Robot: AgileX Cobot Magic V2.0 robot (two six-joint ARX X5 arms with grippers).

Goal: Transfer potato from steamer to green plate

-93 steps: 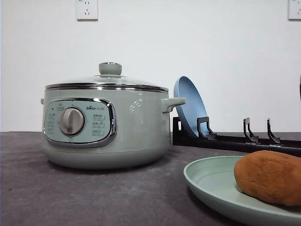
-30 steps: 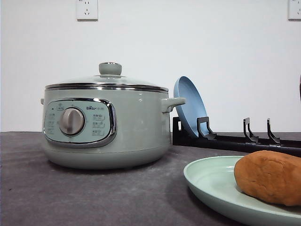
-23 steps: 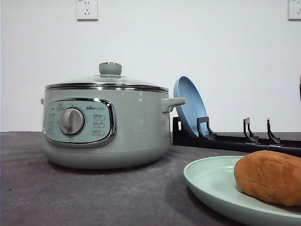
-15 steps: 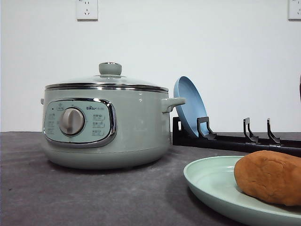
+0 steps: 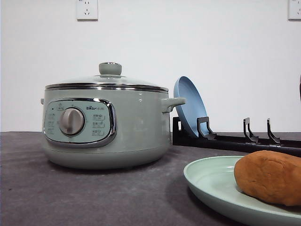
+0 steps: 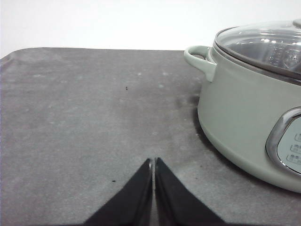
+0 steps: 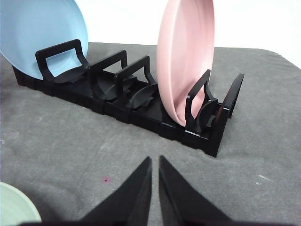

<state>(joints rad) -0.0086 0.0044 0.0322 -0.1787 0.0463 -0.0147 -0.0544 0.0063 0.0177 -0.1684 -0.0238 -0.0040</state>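
The left tool (image 6: 153,165) is seen with its two black fingers pressed together, nothing between them, held low over the bare grey desk (image 6: 84,122) and apart from the steamer (image 6: 249,108), whose side handle and glass lid are seen just beyond it. The right tool (image 7: 154,165) is likewise closed, its fingers almost touching and empty, poised above the desk in front of a black dish rack (image 7: 141,101). In that rack a blue plate (image 7: 42,30) is stood upright at one end and a pink plate (image 7: 186,52) is stood upright near the other end, with free slots between them. A pale edge of the green plate (image 7: 14,205) is caught near the right tool. In the front view the steamer (image 5: 106,120) is shown with its lid on, and the potato (image 5: 269,176) is seen lying on the green plate (image 5: 211,181), to the right of the pot and well apart from it.
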